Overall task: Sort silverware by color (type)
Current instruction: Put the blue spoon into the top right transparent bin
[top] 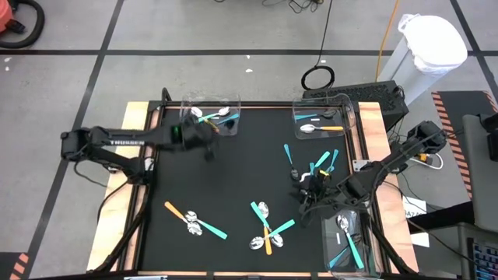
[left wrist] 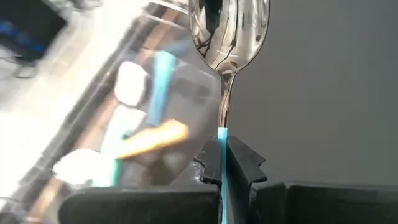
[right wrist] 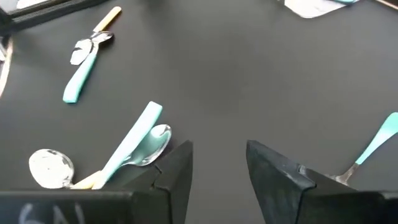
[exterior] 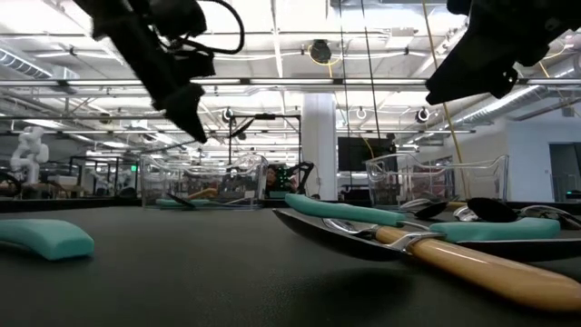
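My left gripper (left wrist: pixel 222 163) is shut on a teal-handled spoon whose shiny bowl (left wrist: pixel 229 31) sticks out ahead of the fingers. In the high view this gripper (top: pixel 208 148) hovers just in front of the far-left clear bin (top: pixel 212 115), which holds teal and orange silverware. My right gripper (right wrist: pixel 217 163) stands open above the mat, between a teal-handled spoon (right wrist: pixel 134 144) and another teal handle (right wrist: pixel 375 146). In the high view it (top: pixel 310 196) is close to a cluster of teal pieces (top: pixel 319 166). My left gripper pinches the spoon's slim teal handle (left wrist: pixel 222 140) between its two fingers. The spoon lies along the fingers, metal neck and bowl pointing out ahead. The fingers slant downward from the table's left side, and the spoon is lifted clear of the mat.
Loose silverware lies on the black mat: a pair (top: pixel 191 220) near the front left and a crossed cluster (top: pixel 268 229) at front centre. A second clear bin (top: pixel 323 120) stands at the far right, a third (top: pixel 348 241) at the near right holding teal pieces.
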Robot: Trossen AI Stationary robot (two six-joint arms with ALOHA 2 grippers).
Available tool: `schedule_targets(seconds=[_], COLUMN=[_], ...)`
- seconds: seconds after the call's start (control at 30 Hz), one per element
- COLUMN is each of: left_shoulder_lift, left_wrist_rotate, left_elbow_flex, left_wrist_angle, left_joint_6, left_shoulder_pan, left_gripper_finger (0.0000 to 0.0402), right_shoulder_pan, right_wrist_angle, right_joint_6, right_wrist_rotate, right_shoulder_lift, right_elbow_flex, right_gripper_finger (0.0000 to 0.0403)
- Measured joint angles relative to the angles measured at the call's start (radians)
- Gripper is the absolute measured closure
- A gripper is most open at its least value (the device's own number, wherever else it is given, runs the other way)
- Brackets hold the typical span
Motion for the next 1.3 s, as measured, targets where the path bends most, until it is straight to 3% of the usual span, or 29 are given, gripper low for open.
schedule_targets(seconds=[0.3,0.6,0.77,0.93,1.0,1.17,1.3], left_shoulder_lift=[0.040,0.135,0.140,0.147,0.175,0.256,0.322], left_wrist_rotate=[0.126,0.173,0.203,0.515,0.563,0.579,0.401], left_elbow_flex=[0.137,0.154,0.153,0.154,0.156,0.154,0.154], left_wrist_angle=[0.012,0.051,0.164,0.425,0.538,0.756,0.880], left_joint_6=[0.227,0.256,0.255,0.166,0.151,0.219,0.287], left_shoulder_pan=[0.331,0.439,0.438,0.389,0.327,0.159,0.030], left_gripper_finger=[0.0402,0.0402,0.0402,0.0402,0.0402,0.0401,0.0401], right_shoulder_pan=[-0.039,-0.046,-0.067,-0.130,-0.171,-0.284,-0.373], right_wrist_angle=[-0.005,-0.014,-0.100,-0.188,-0.160,0.023,0.159], right_joint_6=[-0.032,-0.041,-0.021,0.008,-0.018,-0.255,-0.352], right_wrist_rotate=[-0.003,-0.003,0.026,0.168,0.187,0.123,-0.038], right_shoulder_lift=[0.001,0.001,-0.029,-0.119,-0.152,-0.203,-0.234], right_elbow_flex=[0.000,0.000,0.000,-0.001,-0.001,-0.001,-0.001], right_gripper_finger=[0.0255,0.0255,0.0255,0.0255,0.0254,0.0235,0.0202])
